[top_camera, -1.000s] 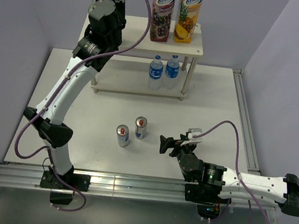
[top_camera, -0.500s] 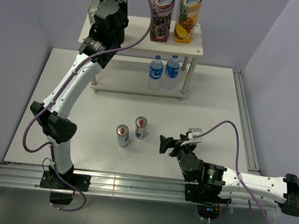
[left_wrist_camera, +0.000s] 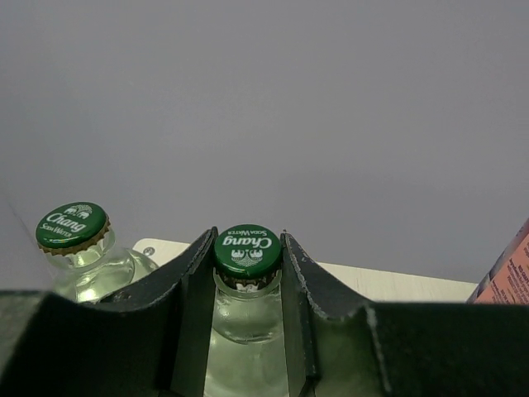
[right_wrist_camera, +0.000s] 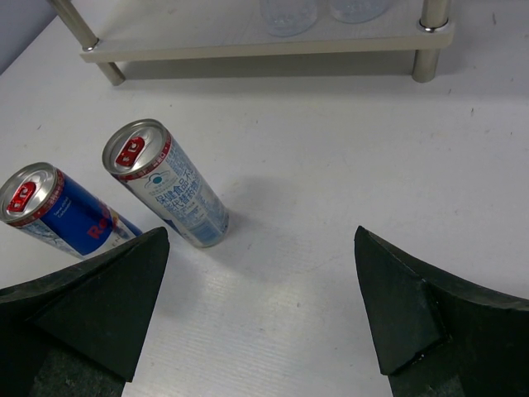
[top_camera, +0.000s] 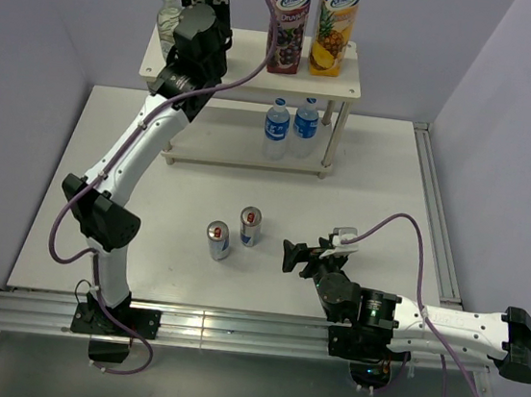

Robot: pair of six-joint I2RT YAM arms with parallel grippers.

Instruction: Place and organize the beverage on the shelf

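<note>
My left gripper (left_wrist_camera: 248,241) is around the neck of a clear glass bottle with a green cap (left_wrist_camera: 246,318), over the left end of the shelf's top board (top_camera: 347,87). A second green-capped glass bottle (left_wrist_camera: 73,227) stands just to its left and also shows in the top view (top_camera: 168,14). Two blue-capped water bottles (top_camera: 276,127) (top_camera: 305,121) stand on the lower board. Two silver-blue-red cans (top_camera: 218,240) (top_camera: 250,227) stand on the table. My right gripper (right_wrist_camera: 260,273) is open and empty, low over the table just right of the cans (right_wrist_camera: 169,186) (right_wrist_camera: 58,215).
Two tall juice cartons (top_camera: 288,19) (top_camera: 333,23) stand on the right half of the top board. The shelf's silver posts (top_camera: 330,139) stand at its corners. Purple walls close in on the left, back and right. A metal rail runs along the table's near edge.
My left arm has swung right and back along the top board, uncovering the standing glass bottle at the shelf's left end. The right arm and the cans have not moved.
</note>
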